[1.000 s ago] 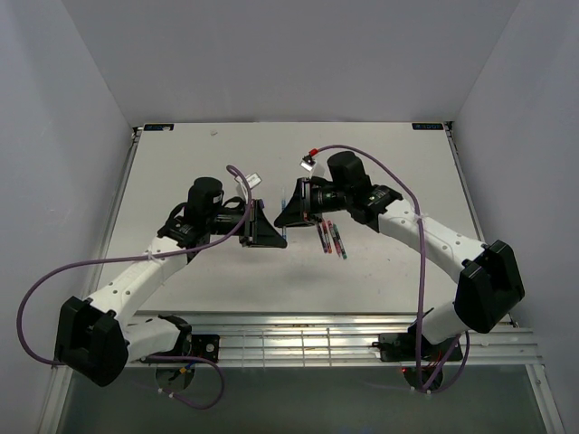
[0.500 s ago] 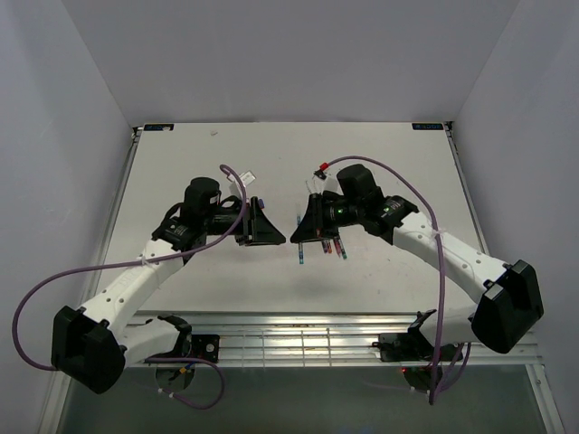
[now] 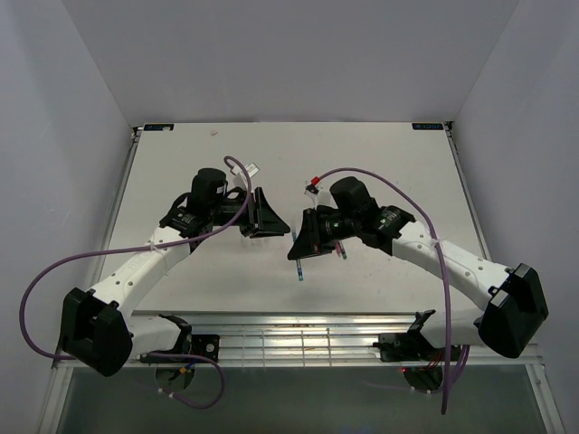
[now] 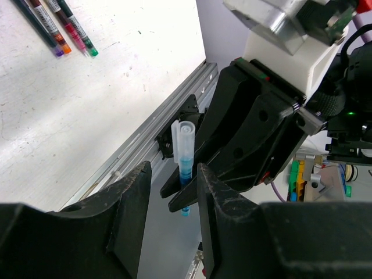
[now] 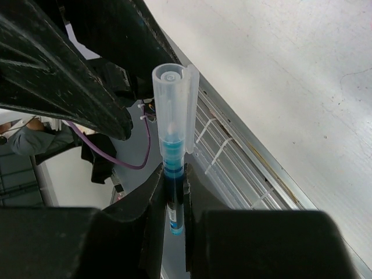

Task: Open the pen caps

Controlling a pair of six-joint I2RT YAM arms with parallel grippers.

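My right gripper is shut on a blue pen and holds it upright above the table's near edge. The pen's cap is translucent with blue showing through; it sits on the pen above the fingers. My left gripper is open and empty and faces the right one. In the left wrist view the pen and its cap show through the gap, beyond the fingertips. In the top view the left gripper and right gripper are close together, and the pen's lower end sticks out below.
Four more pens lie side by side on the white table; in the top view they are mostly hidden behind the right wrist. A metal rail runs along the near edge.
The right gripper has come toward the near edge with the blue pen in it. The left gripper has shifted a little away, facing it.
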